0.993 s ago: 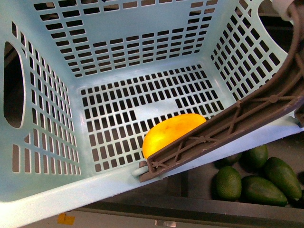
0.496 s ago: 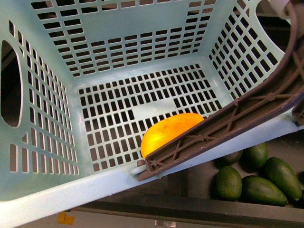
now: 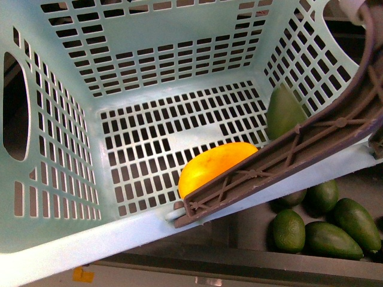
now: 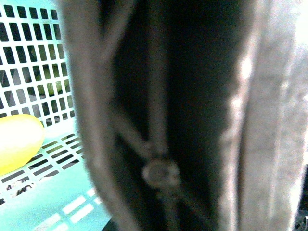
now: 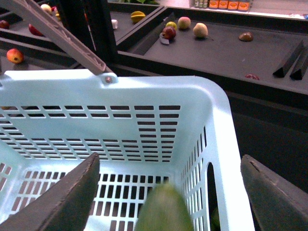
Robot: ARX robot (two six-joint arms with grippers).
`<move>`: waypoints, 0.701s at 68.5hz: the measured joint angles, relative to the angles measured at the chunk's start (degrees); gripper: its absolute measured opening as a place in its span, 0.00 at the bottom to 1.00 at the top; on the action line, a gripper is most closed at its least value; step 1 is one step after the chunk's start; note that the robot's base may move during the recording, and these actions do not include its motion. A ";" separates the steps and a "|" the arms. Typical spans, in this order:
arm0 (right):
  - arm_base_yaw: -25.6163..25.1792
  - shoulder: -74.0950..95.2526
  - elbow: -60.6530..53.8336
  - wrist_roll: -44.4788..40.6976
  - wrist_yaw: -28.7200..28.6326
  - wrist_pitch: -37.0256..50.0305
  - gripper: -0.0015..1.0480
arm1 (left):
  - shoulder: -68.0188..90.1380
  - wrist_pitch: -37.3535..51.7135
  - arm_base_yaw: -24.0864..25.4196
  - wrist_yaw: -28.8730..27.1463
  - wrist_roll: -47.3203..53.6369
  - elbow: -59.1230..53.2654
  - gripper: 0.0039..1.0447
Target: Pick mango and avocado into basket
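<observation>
The light teal basket [image 3: 66, 251] fills the front view, tilted. The yellow-orange mango [image 3: 212, 164] lies on its slotted floor beside the brown handle [image 3: 287, 155]. A dark green avocado [image 3: 282, 113] is inside the basket against the right wall. In the right wrist view my right gripper [image 5: 168, 197] stands open above the basket [image 5: 159, 91], with the blurred avocado [image 5: 163, 211] loose below its spread fingers. My left gripper is shut on the basket handle [image 4: 159, 120], which fills the left wrist view as a blur. The mango [image 4: 17, 142] shows at the edge there.
Several more avocados [image 3: 323, 233] lie on a dark shelf outside the basket, low on the right in the front view. Beyond the basket, dark display trays hold scattered fruit [image 5: 187, 23]. A yellow tag [image 3: 82, 275] sits on the shelf's front edge.
An avocado has appeared inside the basket against its right wall; before, only the mango was in it. The basket has barely shifted.
</observation>
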 joint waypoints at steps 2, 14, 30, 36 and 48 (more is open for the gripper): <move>-0.07 -1.05 -0.11 0.37 0.85 -0.66 0.93 | 0.00 -0.02 0.00 -0.02 0.09 0.00 0.12; -2.97 -11.91 -3.10 2.43 12.13 -6.67 0.89 | 0.04 -0.02 0.00 -0.35 0.07 0.00 0.12; -7.32 -24.83 -17.81 1.16 13.88 2.69 0.51 | 0.04 0.00 -0.09 -0.11 0.02 0.00 0.12; -8.09 -26.58 -21.03 1.03 13.03 2.93 0.38 | 0.04 0.00 -0.15 0.15 -0.07 0.00 0.12; -11.13 -31.85 -25.62 0.98 8.94 3.06 0.09 | 0.04 0.00 -0.09 -0.15 0.04 0.00 0.12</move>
